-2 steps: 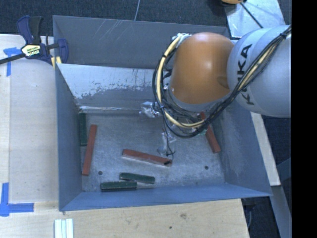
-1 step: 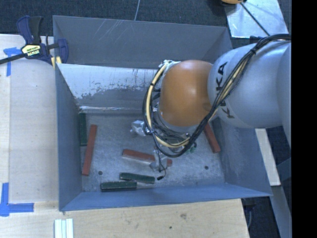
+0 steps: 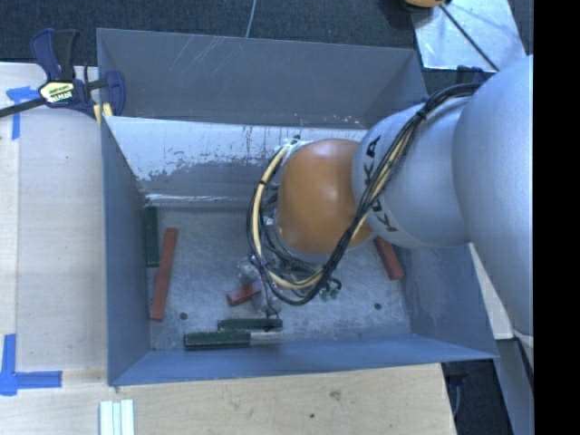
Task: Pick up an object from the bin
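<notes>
My gripper (image 3: 256, 279) hangs low near the middle of the bin floor, mostly covered by the arm's orange dome and cables. Just below and left of it lies a small red-brown piece (image 3: 242, 294), close to or touching the gripper; I cannot tell which. A dark green pen-like stick (image 3: 249, 325) lies flat a little further toward the front wall. A second, longer dark green stick (image 3: 216, 339) rests right along that wall.
Along the left wall lie a dark green bar (image 3: 149, 236) and a long red-brown stick (image 3: 163, 275), side by side. A short red-brown piece (image 3: 390, 259) rests at the right, partly under the arm. The arm covers the bin's right half.
</notes>
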### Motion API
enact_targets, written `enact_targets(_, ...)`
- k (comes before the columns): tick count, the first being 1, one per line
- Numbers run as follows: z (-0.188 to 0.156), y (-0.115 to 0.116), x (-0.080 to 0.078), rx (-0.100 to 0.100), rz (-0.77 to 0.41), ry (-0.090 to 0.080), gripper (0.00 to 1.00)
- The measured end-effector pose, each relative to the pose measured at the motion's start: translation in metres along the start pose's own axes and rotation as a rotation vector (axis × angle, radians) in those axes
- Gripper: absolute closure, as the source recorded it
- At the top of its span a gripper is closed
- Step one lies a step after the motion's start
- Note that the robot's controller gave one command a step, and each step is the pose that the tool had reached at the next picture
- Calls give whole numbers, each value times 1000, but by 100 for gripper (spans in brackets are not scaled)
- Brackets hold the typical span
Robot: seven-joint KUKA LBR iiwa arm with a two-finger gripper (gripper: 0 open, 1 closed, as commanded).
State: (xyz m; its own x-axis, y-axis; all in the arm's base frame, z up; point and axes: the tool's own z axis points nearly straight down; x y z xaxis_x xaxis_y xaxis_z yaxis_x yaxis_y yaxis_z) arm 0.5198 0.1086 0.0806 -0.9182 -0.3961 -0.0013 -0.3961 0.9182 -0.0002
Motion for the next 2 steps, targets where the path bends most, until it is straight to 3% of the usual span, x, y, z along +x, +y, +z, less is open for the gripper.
enact_targets(1, 0, 0, 0, 0, 0, 0, 100)
enact_targets(2, -150, 8, -14, 1, -62, -3, 100)
